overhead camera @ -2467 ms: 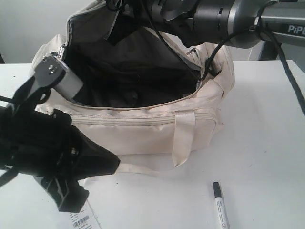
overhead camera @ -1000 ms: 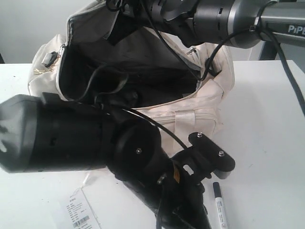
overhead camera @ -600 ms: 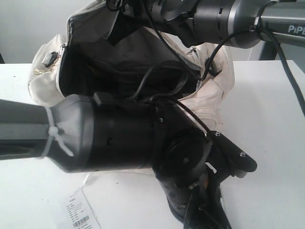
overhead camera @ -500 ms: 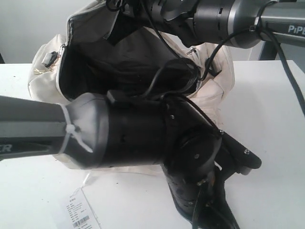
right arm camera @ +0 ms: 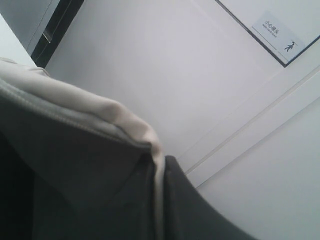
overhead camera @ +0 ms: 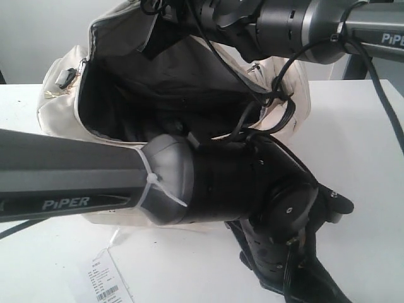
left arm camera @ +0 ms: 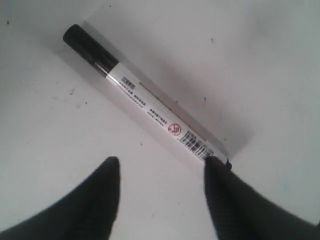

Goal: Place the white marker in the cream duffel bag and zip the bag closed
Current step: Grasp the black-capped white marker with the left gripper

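The white marker [left arm camera: 150,102] lies flat on the white table, black cap at one end; in the exterior view my left arm hides it. My left gripper [left arm camera: 162,167] hangs just above it, open, one fingertip [left arm camera: 214,167] at the barrel's barcode end and the other over bare table. The cream duffel bag [overhead camera: 60,107] stands wide open behind, showing its dark lining. My right gripper [right arm camera: 160,167] is shut on the bag's cream top edge [right arm camera: 107,112], holding that flap up; the right arm [overhead camera: 284,22] reaches in from the top right.
My left arm [overhead camera: 95,183] lies across the front of the exterior view, its wrist [overhead camera: 284,240] low at the right, in front of the bag. A barcode paper tag [overhead camera: 104,284] lies at the table's front left. The white table [overhead camera: 360,164] extends to the right.
My left arm has swung from the bag's left end across the front to the lower right, and it now covers the marker in the exterior view. The right arm and the lifted flap have stayed put.
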You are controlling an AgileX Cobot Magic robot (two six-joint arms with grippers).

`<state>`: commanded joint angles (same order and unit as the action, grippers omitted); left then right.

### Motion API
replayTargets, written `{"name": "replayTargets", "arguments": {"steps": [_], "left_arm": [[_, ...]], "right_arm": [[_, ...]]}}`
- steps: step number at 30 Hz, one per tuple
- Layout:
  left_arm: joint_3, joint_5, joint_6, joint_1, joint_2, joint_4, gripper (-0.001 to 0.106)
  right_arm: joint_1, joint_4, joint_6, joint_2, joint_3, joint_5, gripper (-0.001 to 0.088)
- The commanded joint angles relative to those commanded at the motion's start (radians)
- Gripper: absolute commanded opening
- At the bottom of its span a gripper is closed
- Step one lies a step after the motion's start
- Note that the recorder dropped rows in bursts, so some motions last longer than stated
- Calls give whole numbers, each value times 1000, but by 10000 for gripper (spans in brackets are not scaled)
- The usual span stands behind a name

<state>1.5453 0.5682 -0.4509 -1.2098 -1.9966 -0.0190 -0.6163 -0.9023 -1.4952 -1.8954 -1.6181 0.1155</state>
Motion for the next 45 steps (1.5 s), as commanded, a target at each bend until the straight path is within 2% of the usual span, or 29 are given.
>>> {"name": "replayTargets", "arguments": {"steps": [4,8,10,20,24,45], "left_arm": [[4,-34,-48,0,-5,7,698],[9,14,-193,0,-36,123,686],[35,58,-223,0,-54,153,686],[136,62,-241,0,-109,157,684],[165,91,-256,0,-148,158,640],[171,96,-310,0,-180,188,608]], "right_arm": [[0,0,0,0,0,0,0],[0,0,0,0,0,0,0],[0,0,0,0,0,0,0],[0,0,0,0,0,0,0],[0,0,0,0,0,0,0],[0,0,0,0,0,0,0]]}}
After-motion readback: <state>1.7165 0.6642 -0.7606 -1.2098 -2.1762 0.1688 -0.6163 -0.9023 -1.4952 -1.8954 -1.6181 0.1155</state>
